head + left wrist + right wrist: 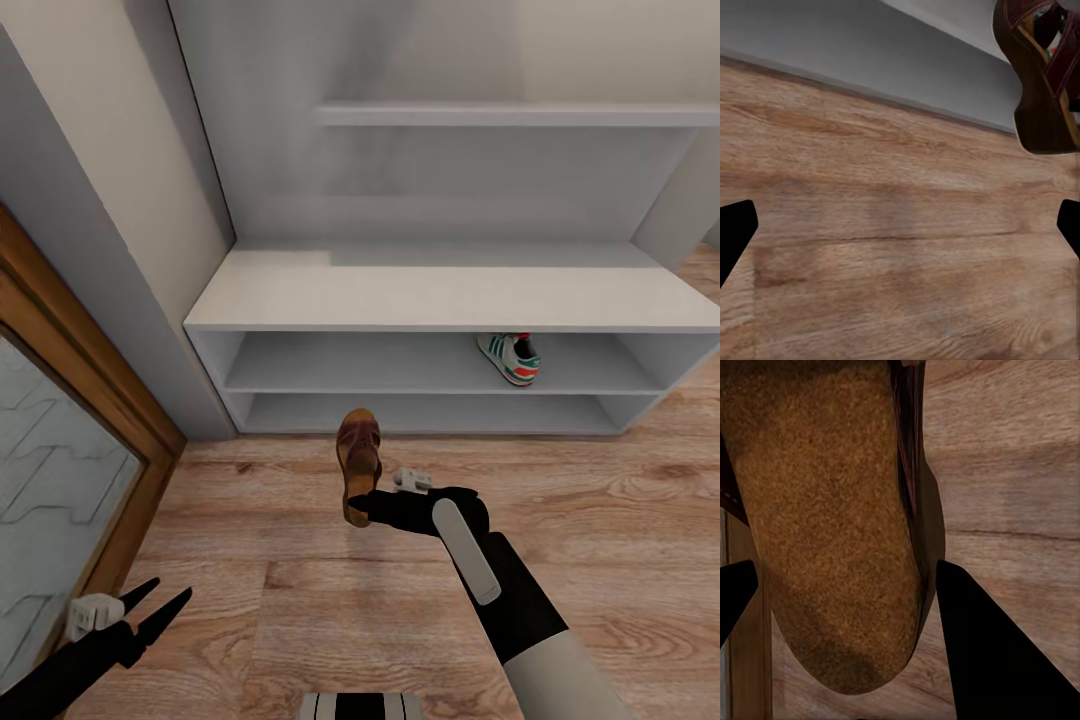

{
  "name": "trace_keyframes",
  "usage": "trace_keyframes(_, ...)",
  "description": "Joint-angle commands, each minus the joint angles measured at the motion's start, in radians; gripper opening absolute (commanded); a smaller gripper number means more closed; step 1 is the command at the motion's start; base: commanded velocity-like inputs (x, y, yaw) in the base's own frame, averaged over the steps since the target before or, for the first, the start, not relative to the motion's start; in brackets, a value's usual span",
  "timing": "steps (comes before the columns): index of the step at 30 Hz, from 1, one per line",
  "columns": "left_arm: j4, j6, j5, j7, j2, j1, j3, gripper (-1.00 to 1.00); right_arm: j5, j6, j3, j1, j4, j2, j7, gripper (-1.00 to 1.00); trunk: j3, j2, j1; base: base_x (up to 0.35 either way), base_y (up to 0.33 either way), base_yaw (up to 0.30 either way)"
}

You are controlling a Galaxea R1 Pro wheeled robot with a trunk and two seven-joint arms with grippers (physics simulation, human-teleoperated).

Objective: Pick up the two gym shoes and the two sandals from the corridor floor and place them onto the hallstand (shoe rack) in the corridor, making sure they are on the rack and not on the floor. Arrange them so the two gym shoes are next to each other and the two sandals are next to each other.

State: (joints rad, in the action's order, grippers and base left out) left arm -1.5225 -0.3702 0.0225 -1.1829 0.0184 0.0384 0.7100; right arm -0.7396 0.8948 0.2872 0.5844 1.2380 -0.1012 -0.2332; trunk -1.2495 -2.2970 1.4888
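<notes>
Sandal [358, 462] held by right end effector [368, 510] before hallstand [450, 300] holding gym shoe [510, 358].

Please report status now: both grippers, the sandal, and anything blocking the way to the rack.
Right gripper shut on sandal, lifted before hallstand. Left gripper open, empty, low. One gym shoe on upper shoe shelf. Path open.

The sandal [358, 462] is dark reddish-brown leather with a speckled tan footbed. On the hallstand [450, 300], which is pale grey throughout, the gym shoe [510, 358] is white with green side stripes and a red-orange heel patch. In front of the hallstand, the corridor floor [300, 600] shows light brown wood-grain planks with darker knots. The right gripper [372, 508] and left gripper [160, 603] are black, with white arm casings.
</notes>
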Motion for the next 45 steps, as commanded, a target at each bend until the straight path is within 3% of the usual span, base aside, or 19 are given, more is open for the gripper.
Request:
trace_keyframes(1, 0.000, 0.000, 0.000, -0.002, 0.000, 0.000, 0.000, 1.00, -0.003, -0.001, 0.000, 0.000, 0.000, 0.000, -0.001, -1.00, 0.000, 0.000, 0.000, 0.000, 0.000, 0.000)
trace_keyframes(9, 0.001, -0.001, -0.001, -0.068, 0.000, 0.000, 0.000, 1.00, -0.003, -0.001, 0.001, 0.000, 0.000, 0.000, -0.001, -1.00, 0.000, 0.000, 0.000, 0.032, 0.137, 0.000)
trace_keyframes(20, 0.001, -0.001, -0.001, -0.073, 0.000, 0.001, 0.001, 1.00, -0.003, -0.001, 0.001, 0.000, 0.000, 0.000, -0.001, -1.00, 0.000, 0.000, 0.000, 0.103, 0.260, 0.000)
trace_keyframes(37, 0.001, -0.001, -0.002, -0.072, 0.000, 0.002, -0.006, 1.00, 0.007, -0.002, 0.006, 0.000, -0.003, 0.000, -0.002, -1.00, 0.000, 0.000, 0.000, 0.010, 0.010, 0.000)
trace_keyframes(45, 0.001, -0.001, -0.003, -0.072, 0.000, 0.002, -0.004, 1.00, 0.009, 0.000, 0.003, 0.000, -0.008, 0.000, -0.004, -1.00, 0.000, 0.000, 0.000, 0.193, 0.000, 0.000)
